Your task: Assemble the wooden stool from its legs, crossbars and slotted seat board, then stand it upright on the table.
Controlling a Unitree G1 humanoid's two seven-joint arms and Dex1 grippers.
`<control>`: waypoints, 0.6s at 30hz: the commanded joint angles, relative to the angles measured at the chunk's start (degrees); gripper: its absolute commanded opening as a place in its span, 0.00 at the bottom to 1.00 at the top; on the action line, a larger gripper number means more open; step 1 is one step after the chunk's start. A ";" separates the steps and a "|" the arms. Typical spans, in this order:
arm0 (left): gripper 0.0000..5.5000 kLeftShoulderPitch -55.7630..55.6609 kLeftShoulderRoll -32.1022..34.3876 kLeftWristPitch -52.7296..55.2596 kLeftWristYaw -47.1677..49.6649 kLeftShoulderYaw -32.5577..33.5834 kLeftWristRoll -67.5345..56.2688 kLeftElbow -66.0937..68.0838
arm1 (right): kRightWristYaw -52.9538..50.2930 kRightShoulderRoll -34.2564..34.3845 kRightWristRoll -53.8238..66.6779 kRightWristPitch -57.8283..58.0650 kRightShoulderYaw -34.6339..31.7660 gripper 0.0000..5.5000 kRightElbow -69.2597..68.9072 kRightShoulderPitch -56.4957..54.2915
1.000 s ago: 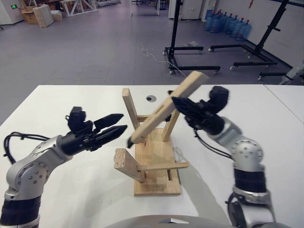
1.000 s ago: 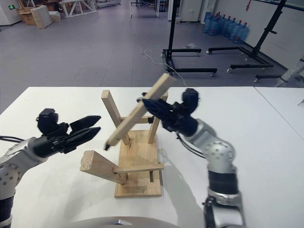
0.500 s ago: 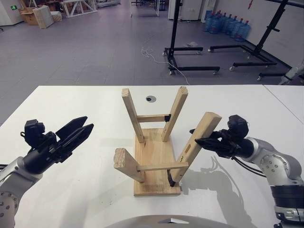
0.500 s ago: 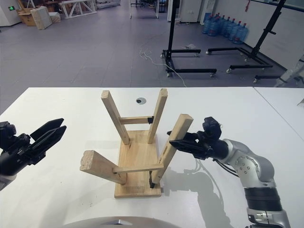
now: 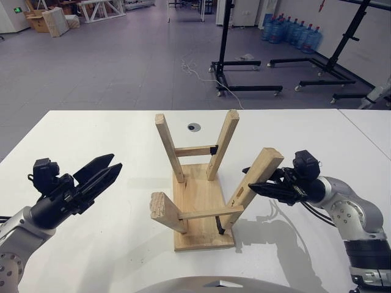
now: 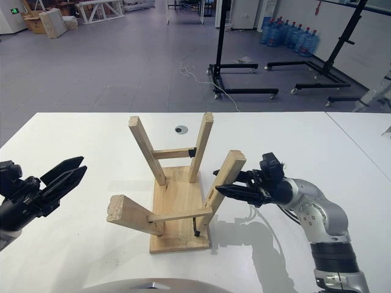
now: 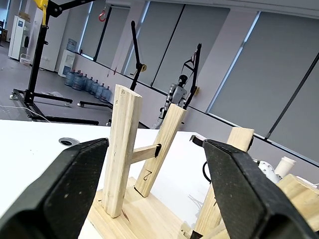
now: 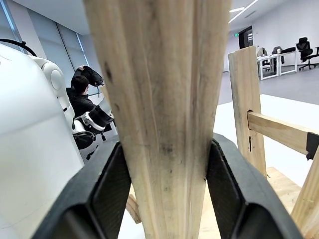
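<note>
Item: wooden stool, part-built, inverted on the white table (image 5: pixel 91 134). The slotted seat board (image 5: pixel 204 207) lies flat at centre. At its 12 o'clock end two legs (image 5: pixel 170 148) stand in the board, joined by a crossbar (image 5: pixel 194 151). At 7 o'clock a third leg (image 5: pixel 168 212) leans outward, not upright, carrying a second crossbar (image 5: pixel 211 213) that runs toward 5 o'clock. There the fourth leg (image 5: pixel 270 160) stands tilted, its foot at the board's corner, the right gripper (image 5: pixel 252 180) clamped across its middle from 3 o'clock. The left gripper (image 5: pixel 115 162) hangs at 9 o'clock, well apart from the stool, jaws spread and empty. Step in hand, by judgement: seating the fourth leg. Next move likely calls for pressing its foot home with the crossbar end in its mortise, then straightening the leaning leg
</note>
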 commanded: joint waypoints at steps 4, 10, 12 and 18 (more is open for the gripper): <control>0.63 -0.06 0.22 -0.40 1.78 0.80 -2.02 -0.76 | -0.05 0.12 0.11 -0.95 -0.19 0.37 -3.54 2.93; 0.63 1.73 -0.83 -1.63 0.73 1.24 -1.82 0.46 | 0.91 1.18 -2.88 -6.24 1.15 0.37 -4.55 3.30; 0.63 2.10 -0.96 -1.79 0.23 0.95 -1.75 0.75 | 0.47 1.82 -3.47 -7.97 1.64 0.37 -4.58 2.19; 0.63 2.16 -0.55 -1.95 -0.60 -0.11 -0.92 1.29 | 1.03 1.77 -4.83 -9.46 2.24 0.37 -2.41 1.88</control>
